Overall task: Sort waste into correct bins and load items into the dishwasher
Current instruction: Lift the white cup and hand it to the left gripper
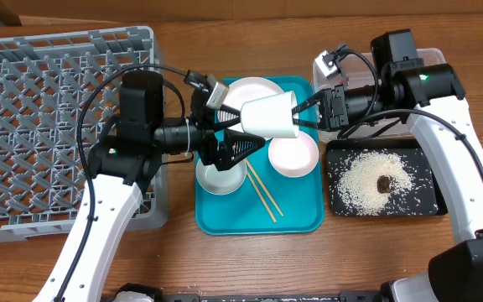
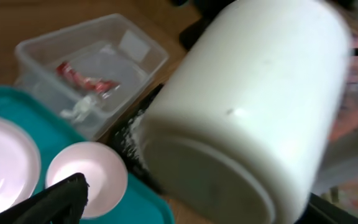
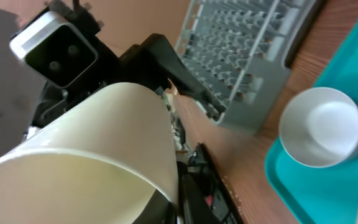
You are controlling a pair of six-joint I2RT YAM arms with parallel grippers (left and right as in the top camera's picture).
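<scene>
Clear plastic rectangular tub point(image 1: 430, 57), right of the flat teal tray point(image 1: 300, 214): mostly hidden under the right arm in the overhead view. Left wrist view shows its inside, with the crumpled red-and-silver foil wrapper point(image 2: 79, 78) lying there. Small white cup point(image 1: 271, 116) fills and blurs both wrist views; the right gripper's own fingertips are not made out in its wrist view. The cup hangs on its side in the air above the teal tray's far half, base toward the left arm. Right gripper point(image 1: 302, 113) is closed on the cup's mouth end. Left gripper point(image 1: 254, 136) is spread wide, its prongs flanking the base; contact can't be told, and one black finger point(image 2: 61, 199) sits well clear of the cup. On the teal tray: large round white plate point(image 1: 254, 91) at the far edge, partly covered by the cup; small round white bowl point(image 1: 293, 157) mid-right; grey-sided bowl point(image 1: 219, 178) at the left edge, part under the left gripper; thin wooden chopsticks point(image 1: 262, 197) toward the near side. Shallow black rectangular tray point(image 1: 426, 201), just right of the teal tray, holds loose white rice-like grains point(image 1: 359, 180) around a small brown food lump point(image 1: 384, 182). Big square grey plastic dish rack point(image 1: 57, 126) stands left of the teal tray, behind the left arm.
</scene>
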